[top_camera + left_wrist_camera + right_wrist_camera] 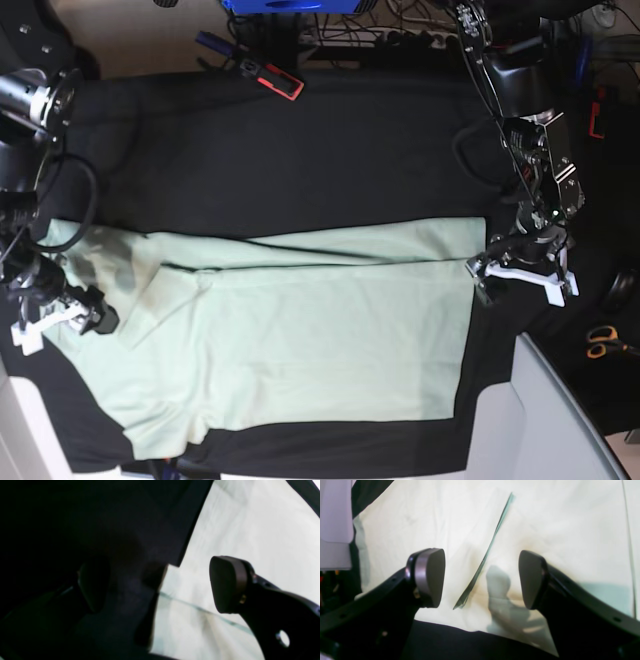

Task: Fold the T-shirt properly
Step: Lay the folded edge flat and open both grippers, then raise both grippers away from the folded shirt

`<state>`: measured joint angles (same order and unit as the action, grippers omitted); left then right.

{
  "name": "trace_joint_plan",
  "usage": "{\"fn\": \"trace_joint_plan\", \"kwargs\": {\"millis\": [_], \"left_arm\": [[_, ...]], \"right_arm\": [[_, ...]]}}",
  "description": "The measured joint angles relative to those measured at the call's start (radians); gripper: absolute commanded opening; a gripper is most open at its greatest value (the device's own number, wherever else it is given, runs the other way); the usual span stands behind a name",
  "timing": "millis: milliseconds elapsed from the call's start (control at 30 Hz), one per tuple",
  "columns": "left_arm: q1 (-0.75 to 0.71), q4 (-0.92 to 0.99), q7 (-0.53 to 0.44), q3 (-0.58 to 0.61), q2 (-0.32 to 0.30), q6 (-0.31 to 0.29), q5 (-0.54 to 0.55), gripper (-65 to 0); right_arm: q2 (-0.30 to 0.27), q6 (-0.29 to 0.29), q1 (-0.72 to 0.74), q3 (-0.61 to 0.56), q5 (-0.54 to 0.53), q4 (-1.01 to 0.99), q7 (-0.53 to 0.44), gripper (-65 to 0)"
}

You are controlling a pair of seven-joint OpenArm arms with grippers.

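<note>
We see two grippers: our left gripper (160, 587) has its two pads wide apart with nothing between them, right at the edge of the T-shirt (320, 330), and our right gripper (482, 577) also has its two pads apart, just above the cloth with nothing pinched. The one pale green T-shirt lies spread flat across the black table cover (300, 150), with one long fold line near its top side. Off the cover we count one pair of orange-handled scissors (605, 343).
</note>
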<state>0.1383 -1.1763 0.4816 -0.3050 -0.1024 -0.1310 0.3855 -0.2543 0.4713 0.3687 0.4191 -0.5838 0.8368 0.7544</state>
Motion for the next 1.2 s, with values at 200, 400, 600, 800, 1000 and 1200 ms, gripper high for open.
{"fn": "trace_joint_plan", "kwargs": {"millis": [200, 400, 600, 800, 1000, 1200], "left_arm": [[-0.143, -0.146, -0.003, 0.01, 0.016, -0.014, -0.004, -3.2], [-0.314, -0.202, 0.002, 0.003, 0.003, -0.008, -0.008, -3.4], [-0.364, -0.202, -0.002, 0.005, -0.006, -0.007, 0.0, -3.2], [-0.361, -0.18, -0.003, 0.014, -0.003, -0.007, 0.004, -2.9], [-0.357, -0.171, -0.006, 0.143, -0.002, -0.016, 0.008, -3.0], [-0.352, -0.17, -0.008, 0.147, 0.0, -0.005, 0.006, -3.0]], "right_arm": [[0.021, -0.007, -0.158, 0.023, -0.152, 0.251, -0.005, -21.6], [0.067, -0.171, -0.363, 0.179, -0.369, 0.331, -0.01, -21.6], [0.094, -0.192, -0.463, 0.272, -0.432, 0.317, -0.009, -21.5], [0.098, -0.18, -0.458, 0.346, -0.446, 0.18, -0.033, -20.9], [0.08, -0.185, -0.41, 0.342, -0.438, 0.133, -0.017, -20.7], [0.083, -0.193, -0.38, 0.342, -0.431, 0.127, -0.02, -20.7]]}}
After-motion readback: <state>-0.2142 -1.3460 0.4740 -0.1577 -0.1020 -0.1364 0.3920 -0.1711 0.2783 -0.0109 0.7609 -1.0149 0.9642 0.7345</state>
